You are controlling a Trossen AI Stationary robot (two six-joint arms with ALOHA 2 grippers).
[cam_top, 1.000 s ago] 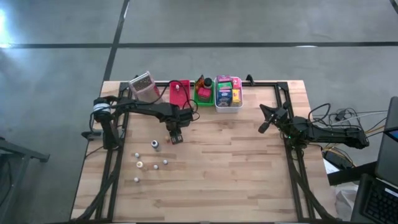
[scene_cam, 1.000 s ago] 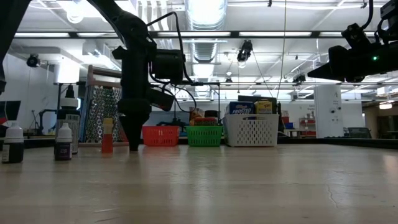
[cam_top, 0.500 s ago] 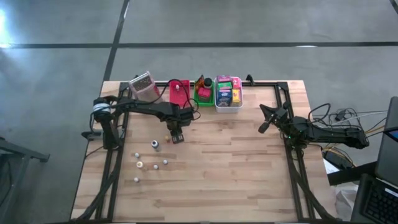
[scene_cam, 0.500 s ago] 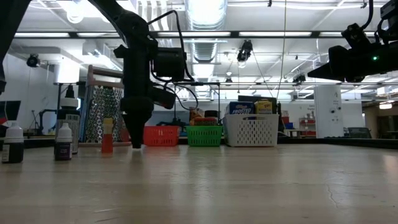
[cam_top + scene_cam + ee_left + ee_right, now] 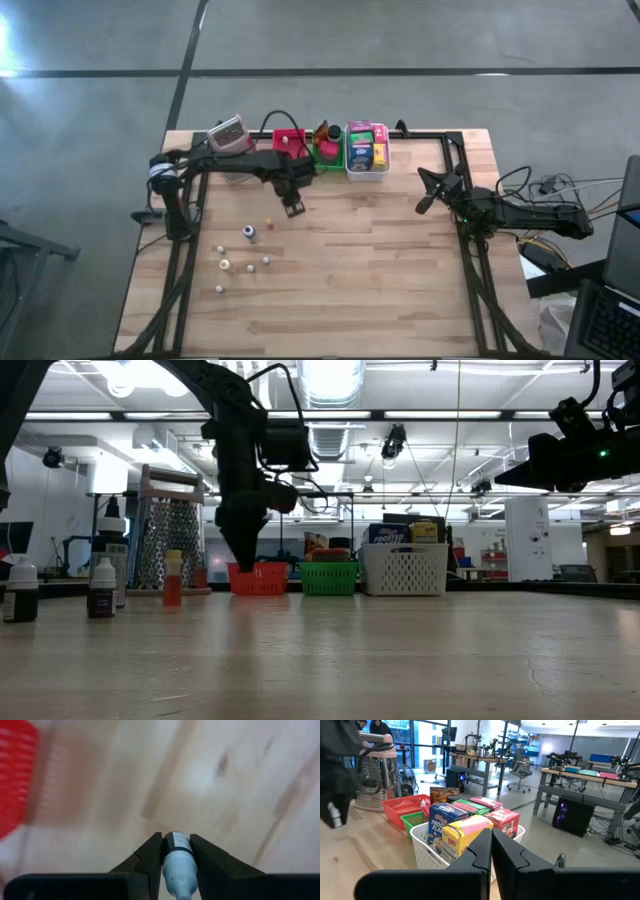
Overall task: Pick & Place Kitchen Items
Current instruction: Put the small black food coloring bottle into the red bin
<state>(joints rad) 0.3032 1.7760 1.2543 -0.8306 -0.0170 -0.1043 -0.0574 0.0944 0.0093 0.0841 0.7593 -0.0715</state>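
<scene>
Bottle (image 5: pixel 177 865) (cap rearward), lengthwise in left tool (image 5: pixel 176 851)

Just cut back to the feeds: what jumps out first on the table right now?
The left tool, near the red tray at the table's back edge, grips a small pale bottle. More little bottles stand loose on the table's left half. The white tray is packed with bright boxes.

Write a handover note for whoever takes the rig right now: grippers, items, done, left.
Left gripper: shut on a small pale-capped dropper bottle, raised above the wooden table near the red mesh basket.
Right gripper: shut, empty, parked at the right edge.
Done: boxed packets sit in the white mesh basket, items in the green one.
Left: place the held bottle; several small bottles remain loose at table left.
</scene>
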